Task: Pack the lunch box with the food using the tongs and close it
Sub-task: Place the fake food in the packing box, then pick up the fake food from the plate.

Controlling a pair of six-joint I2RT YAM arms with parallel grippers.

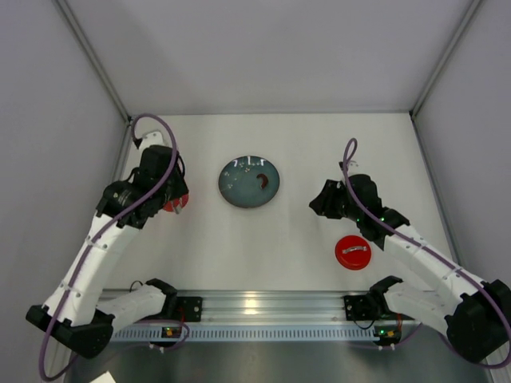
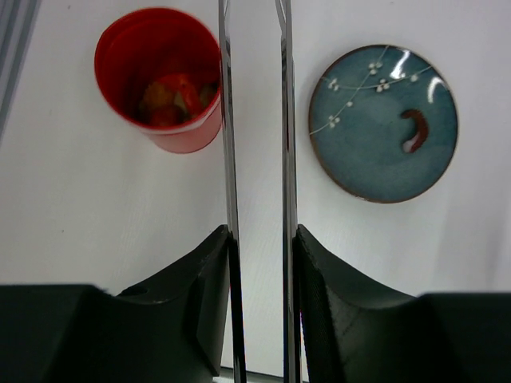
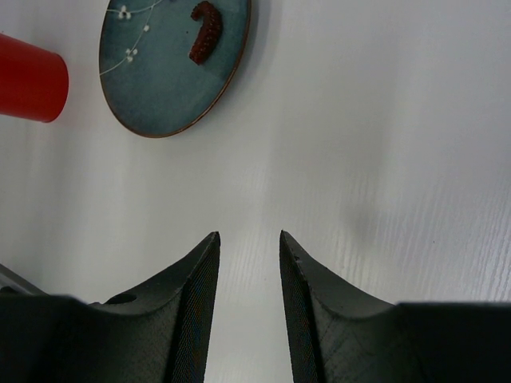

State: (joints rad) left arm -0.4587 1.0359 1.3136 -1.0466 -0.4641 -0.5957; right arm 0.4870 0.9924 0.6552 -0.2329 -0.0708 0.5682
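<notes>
Left gripper clamps the tongs, their silver arms slightly apart, beside the red lunch box; right gripper hangs partly open, empty, above the table.

No text, number or brand can be read in any view. The plate carries a painted sprig of white blossoms and a curved dark-red piece of food. The grey strip on the red lid is too small to tell whether it bears any mark. The lunch box shows plain red.
</notes>
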